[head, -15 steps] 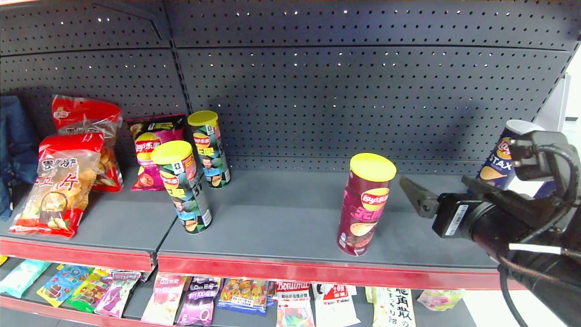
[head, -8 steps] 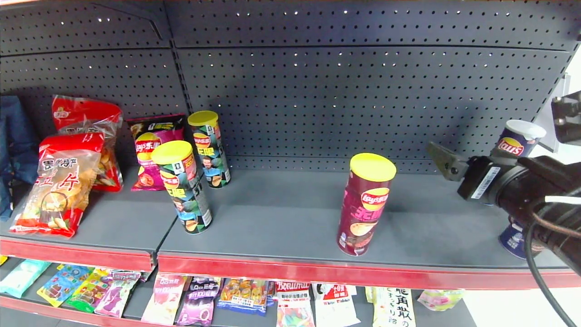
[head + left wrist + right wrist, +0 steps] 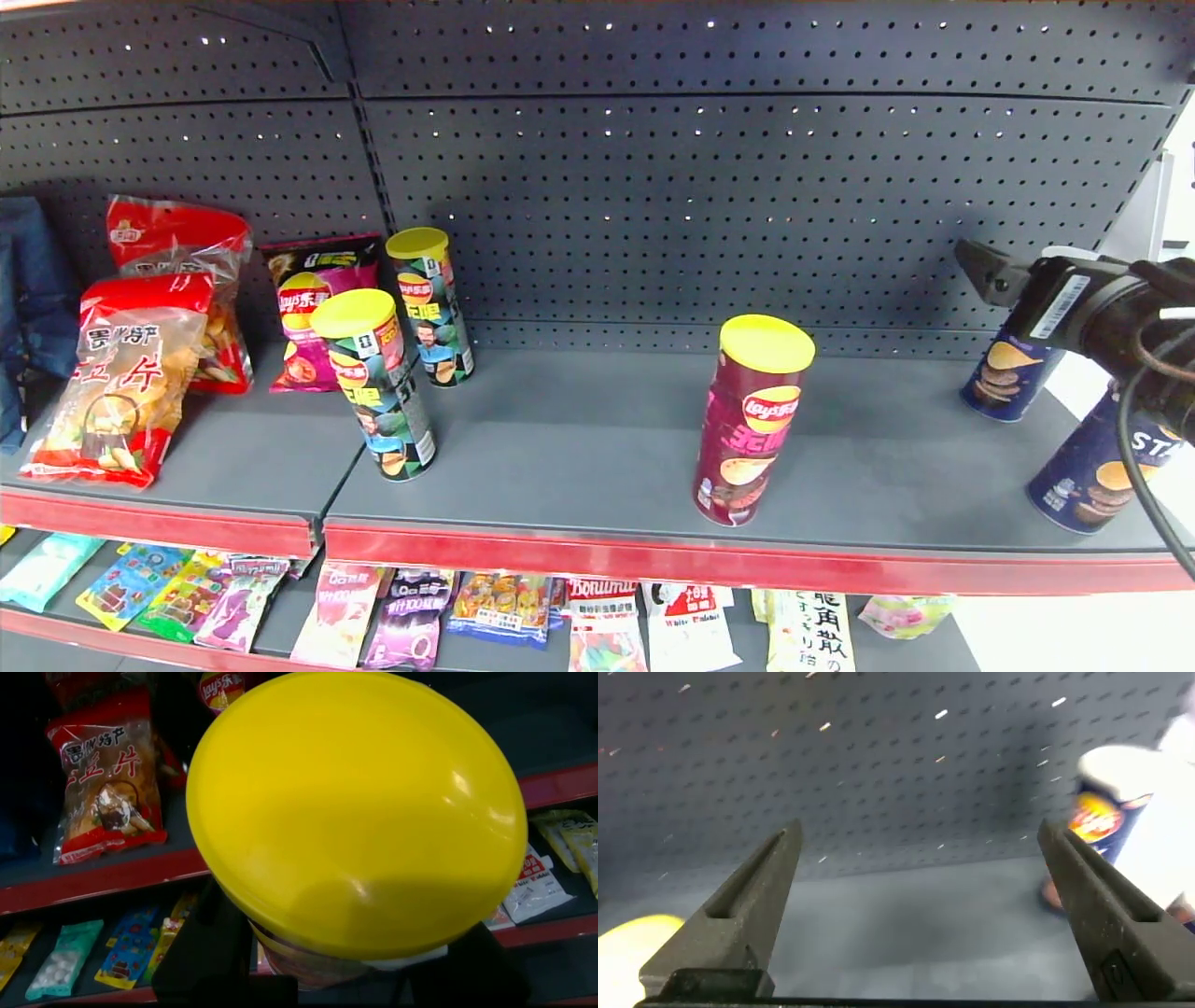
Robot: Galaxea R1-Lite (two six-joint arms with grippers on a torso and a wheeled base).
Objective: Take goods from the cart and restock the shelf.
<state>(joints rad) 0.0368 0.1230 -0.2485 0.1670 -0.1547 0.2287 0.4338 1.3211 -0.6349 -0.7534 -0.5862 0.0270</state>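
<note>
- The right gripper (image 3: 917,833) is hanging over the right end of the shelf (image 3: 579,439), its jaws spread wide with nothing between them.
- Two cans are standing upright there: the rear blue can (image 3: 1008,378) just behind the gripper, and the front blue can (image 3: 1083,471) near the shelf's lip.
- A maroon can (image 3: 752,420) is standing mid-shelf, well apart from both.
- The left gripper (image 3: 336,985) is pinching a yellow-lidded can (image 3: 355,812), holding it out in front of the shelves.

Large yellow-lidded can (image 3: 355,812) up close, red snack bag (image 3: 107,775) on shelf (image 3: 112,873) behind
</note>
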